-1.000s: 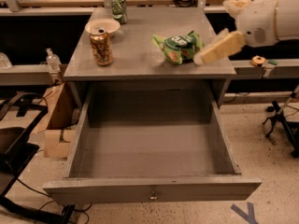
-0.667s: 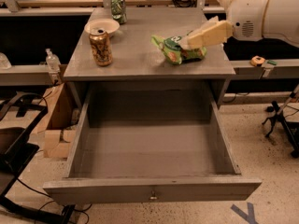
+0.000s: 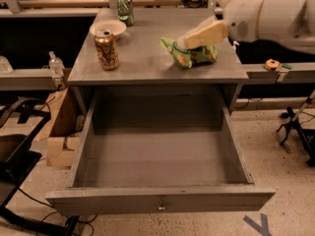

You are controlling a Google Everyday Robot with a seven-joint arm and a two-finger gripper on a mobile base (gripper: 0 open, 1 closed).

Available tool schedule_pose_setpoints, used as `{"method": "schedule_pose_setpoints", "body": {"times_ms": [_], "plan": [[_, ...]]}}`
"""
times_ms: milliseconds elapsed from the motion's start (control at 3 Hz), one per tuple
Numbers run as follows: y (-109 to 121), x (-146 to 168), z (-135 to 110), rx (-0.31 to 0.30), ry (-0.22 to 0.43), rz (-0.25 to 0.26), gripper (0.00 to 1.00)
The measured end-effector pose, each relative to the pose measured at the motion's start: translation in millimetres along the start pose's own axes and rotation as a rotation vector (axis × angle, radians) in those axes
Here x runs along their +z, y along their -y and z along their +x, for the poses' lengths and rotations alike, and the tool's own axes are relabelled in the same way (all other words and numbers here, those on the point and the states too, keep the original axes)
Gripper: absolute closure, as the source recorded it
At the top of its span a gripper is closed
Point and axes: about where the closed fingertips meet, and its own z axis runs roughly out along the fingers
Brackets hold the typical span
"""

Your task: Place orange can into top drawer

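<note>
The robot's pale yellow gripper (image 3: 191, 39) reaches in from the right on a bulky white arm (image 3: 275, 16) and hangs well above a crumpled green snack bag (image 3: 196, 58) at the right of the grey tabletop (image 3: 147, 65). Its tip points left, and from this angle it cannot be told how the jaws stand; they hold nothing that can be seen. The orange can (image 3: 107, 49) stands upright at the left of the tabletop, well apart from the gripper, with the bag lying between them. Just behind the can sits a white bowl (image 3: 109, 27), and a green can (image 3: 125, 9) stands at the far edge. Below, the top drawer (image 3: 123, 200) is pulled fully out, its small knob at the centre of the front panel.
</note>
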Motion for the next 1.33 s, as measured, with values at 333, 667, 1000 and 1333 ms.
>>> {"method": "schedule_pose_setpoints", "body": {"times_ms": [333, 667, 1000, 1333], "plan": [[15, 50, 24, 0.020, 0.056, 0.027, 0.00], [43, 107, 50, 0.050, 0.060, 0.056, 0.00], [55, 177, 70, 0.081, 0.029, 0.029, 0.00], [36, 255, 71, 0.113, 0.011, -0.081, 0.00]]}}
